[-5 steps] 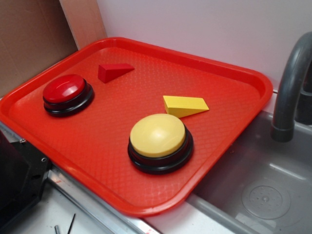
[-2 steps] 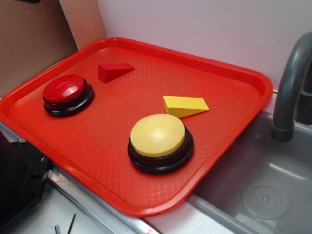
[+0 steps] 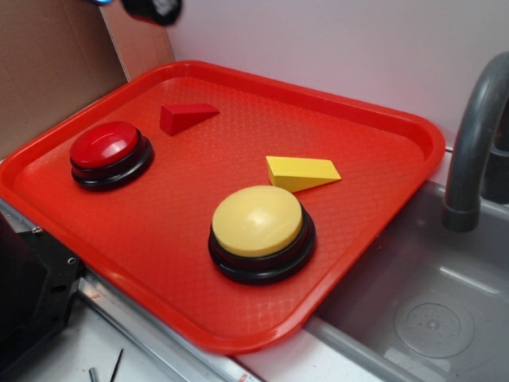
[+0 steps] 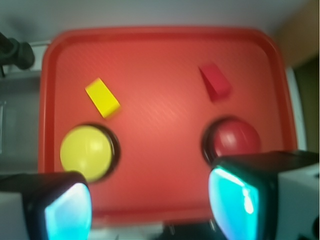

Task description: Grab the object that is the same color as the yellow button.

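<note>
A yellow wedge block [image 3: 301,172] [image 4: 102,97] lies on the red tray [image 3: 382,167] [image 4: 150,55], just behind the yellow button [image 3: 258,231] [image 4: 86,152] on its black base. My gripper [image 4: 150,205] hangs high above the tray's near edge, open, with nothing between its teal pads [image 4: 235,202]. In the exterior view only a dark part of the gripper [image 3: 151,8] shows at the top left corner, far from the yellow block.
A red wedge block [image 3: 184,117] [image 4: 215,81] and a red button [image 3: 109,153] [image 4: 234,140] sit on the tray's left half. A grey sink basin [image 3: 429,310] with a faucet [image 3: 473,151] lies right of the tray. Cardboard [image 3: 48,64] stands at the back left.
The gripper has come into the exterior view at the top left corner. The blocks and buttons have not moved.
</note>
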Robot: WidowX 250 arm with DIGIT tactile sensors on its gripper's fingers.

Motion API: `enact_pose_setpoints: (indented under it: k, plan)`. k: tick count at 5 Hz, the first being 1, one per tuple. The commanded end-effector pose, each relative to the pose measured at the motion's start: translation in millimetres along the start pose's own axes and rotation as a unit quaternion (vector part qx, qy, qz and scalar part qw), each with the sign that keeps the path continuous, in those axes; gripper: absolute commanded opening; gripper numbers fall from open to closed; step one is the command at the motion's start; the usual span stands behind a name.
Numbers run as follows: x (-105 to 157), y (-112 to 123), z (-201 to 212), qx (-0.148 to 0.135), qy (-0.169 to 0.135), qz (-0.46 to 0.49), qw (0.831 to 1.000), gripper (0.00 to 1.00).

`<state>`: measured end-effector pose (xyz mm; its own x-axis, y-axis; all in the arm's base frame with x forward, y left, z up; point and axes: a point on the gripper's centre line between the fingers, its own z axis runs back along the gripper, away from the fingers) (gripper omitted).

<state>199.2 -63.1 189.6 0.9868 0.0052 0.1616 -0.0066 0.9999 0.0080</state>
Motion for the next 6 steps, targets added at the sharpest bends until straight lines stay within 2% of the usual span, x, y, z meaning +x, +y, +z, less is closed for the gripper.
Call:
enact_pose_setpoints:
  k: [1,6]
  plan:
    - [39,-32,-50,0.005,-0.01,-0.037,0.999,1.0]
    - [54,-39,-133,0.043,0.061,-0.062,0.995,1.0]
